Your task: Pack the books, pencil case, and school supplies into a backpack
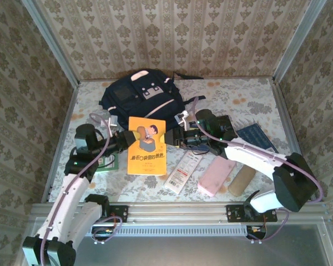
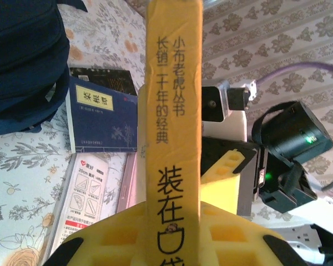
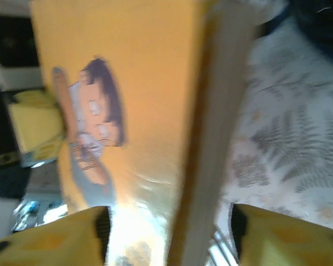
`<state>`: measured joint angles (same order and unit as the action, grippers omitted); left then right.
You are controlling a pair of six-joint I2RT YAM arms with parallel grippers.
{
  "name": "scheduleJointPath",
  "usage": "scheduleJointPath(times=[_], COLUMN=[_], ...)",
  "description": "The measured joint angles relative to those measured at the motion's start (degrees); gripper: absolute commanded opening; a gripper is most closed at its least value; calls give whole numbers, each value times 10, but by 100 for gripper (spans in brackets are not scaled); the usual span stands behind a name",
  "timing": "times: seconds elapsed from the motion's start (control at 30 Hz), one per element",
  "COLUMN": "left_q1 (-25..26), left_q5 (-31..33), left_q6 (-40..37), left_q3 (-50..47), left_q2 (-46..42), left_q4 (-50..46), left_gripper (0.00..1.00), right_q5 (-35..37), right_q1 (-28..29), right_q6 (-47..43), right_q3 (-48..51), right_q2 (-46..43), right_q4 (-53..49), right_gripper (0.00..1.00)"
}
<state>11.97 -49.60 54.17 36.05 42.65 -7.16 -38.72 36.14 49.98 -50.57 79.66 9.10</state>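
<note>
Left gripper (image 2: pixel 172 235) is clamped down on the spine of the yellow paperback (image 1: pixel 147 145), so that side has a proper hold. The book sits right at 6 o'clock of the navy backpack (image 1: pixel 141 95). Right gripper (image 3: pixel 166 230), at the book's 3 o'clock, has its fingers spread either side of the page edge, gripping nothing.

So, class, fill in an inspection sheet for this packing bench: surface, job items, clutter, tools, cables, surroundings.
Surface: floral table.
Job's things: backpack at the back; yellow paperback between the arms; navy book, green booklet, white packet, pink pouch, tan pouch outside the backpack.
Clutter: nothing seen.
Tools: left tool shut on the yellow paperback; right tool open astride its page edge.
Cables: purple cables along both arms.
Surroundings: patterned walls.
</note>
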Motion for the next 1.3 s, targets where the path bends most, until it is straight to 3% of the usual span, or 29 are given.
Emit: scheduleJointPath(times=[0.07,0.2,0.33,0.4,0.6,0.93,1.3], left_q1=[2,37,97,120,140,190,212], left_q5=[40,181,341,415,546,604,613], left_q6=[21,89,129,150,187,194,196], left_q3=[0,-14,-14,-14,8,56,95], left_q2=[-9,-51,-68,-67,6,77,106], left_q4=[6,60,88,101,141,199,216], left_gripper=[0,0,0,0,0,0,0], right_q5=[79,219,271,293,330,336,336], right_q1=[3,41,78,82,105,124,130], right_q6=[-1,17,66,112,211,314,372], right_q3=[0,18,25,55,100,96,72], right_q2=[-35,-130,-172,-186,-185,-85,-13], right_q4=[-52,-81,-61,-15,63,235,315], right_gripper=[79,81,84,91,100,100,98])
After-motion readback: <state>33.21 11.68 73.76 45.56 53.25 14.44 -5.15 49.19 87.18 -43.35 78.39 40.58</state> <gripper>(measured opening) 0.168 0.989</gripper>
